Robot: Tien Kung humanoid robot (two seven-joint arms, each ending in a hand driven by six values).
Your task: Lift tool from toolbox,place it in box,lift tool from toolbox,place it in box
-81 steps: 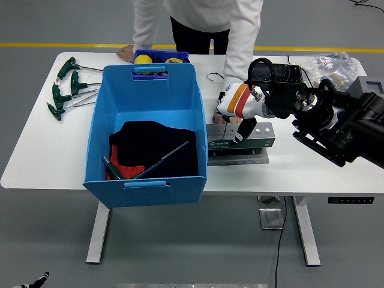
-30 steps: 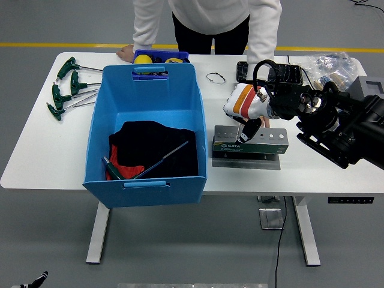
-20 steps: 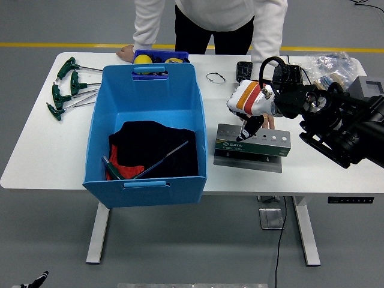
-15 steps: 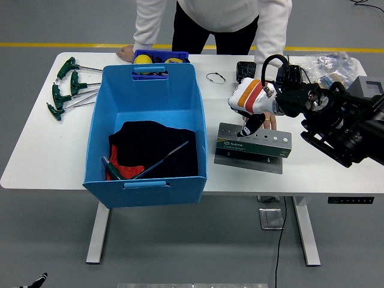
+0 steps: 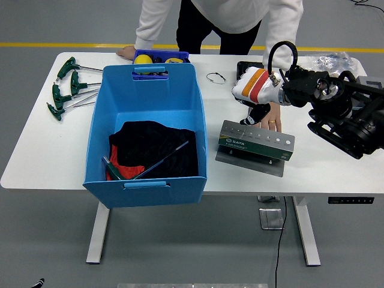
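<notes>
The green tool holder [image 5: 256, 141] lies on its grey plate right of the blue box [image 5: 96, 141], skewed, its row of holes showing no tools. My right hand [image 5: 248, 114], in a white glove with orange and red bands, hangs just above the holder's far edge, closed, fingers [image 5: 245, 118] drooping and holding nothing. A person's hand [image 5: 270, 117] rests flat on the table right beside it. Inside the box a T-handle wrench [image 5: 161, 159] lies on black and red cloth [image 5: 150, 143]. The left hand is out of view.
Several green T-handle wrenches [image 5: 67, 89] lie at the table's far left. A small blue tray [image 5: 161, 57] with yellow items stands behind the box, with the person's other hand [image 5: 126, 52] beside it. A black case [image 5: 245, 68] and plastic bags [image 5: 329, 61] lie at the far right.
The tool holder has slid right and turned clockwise. My right hand has risen off it and moved back to the right. The person has shifted right and laid a hand behind the holder.
</notes>
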